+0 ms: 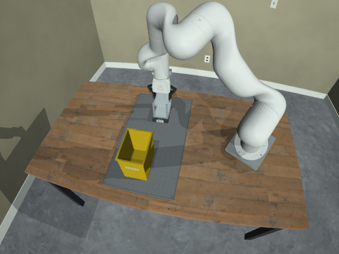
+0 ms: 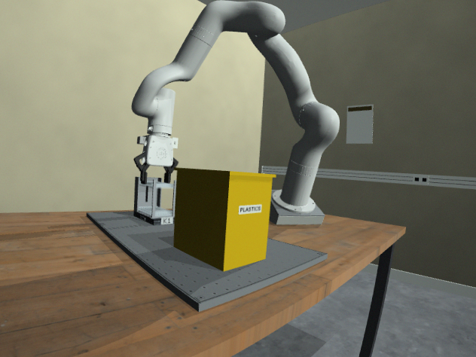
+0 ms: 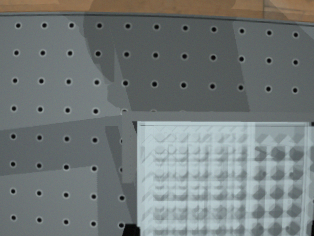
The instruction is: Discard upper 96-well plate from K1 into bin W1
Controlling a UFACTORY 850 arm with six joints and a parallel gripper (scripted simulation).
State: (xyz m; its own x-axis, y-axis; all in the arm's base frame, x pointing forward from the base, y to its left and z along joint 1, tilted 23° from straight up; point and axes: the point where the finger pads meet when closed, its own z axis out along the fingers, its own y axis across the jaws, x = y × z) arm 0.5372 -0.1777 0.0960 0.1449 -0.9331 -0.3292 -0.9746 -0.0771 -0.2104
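The stack rack K1 (image 1: 160,119) (image 2: 136,196) stands at the far end of the grey perforated board (image 1: 164,164) (image 2: 172,269) (image 3: 60,100). My gripper (image 1: 161,94) (image 2: 155,179) points straight down over the rack and is shut on the upper 96-well plate (image 1: 162,105) (image 2: 160,185) (image 3: 220,175), a translucent white plate held level at the top of the rack posts. The lower plate (image 2: 154,210) lies near the rack's bottom. The yellow plastics bin W1 (image 1: 134,165) (image 2: 245,227) stands upright and open on the same board, nearer the front.
The arm's base (image 1: 250,152) (image 2: 296,215) is bolted to the wooden table (image 1: 232,191) (image 2: 57,269) to the right of the board. The bin's rim stands about as high as the rack's top.
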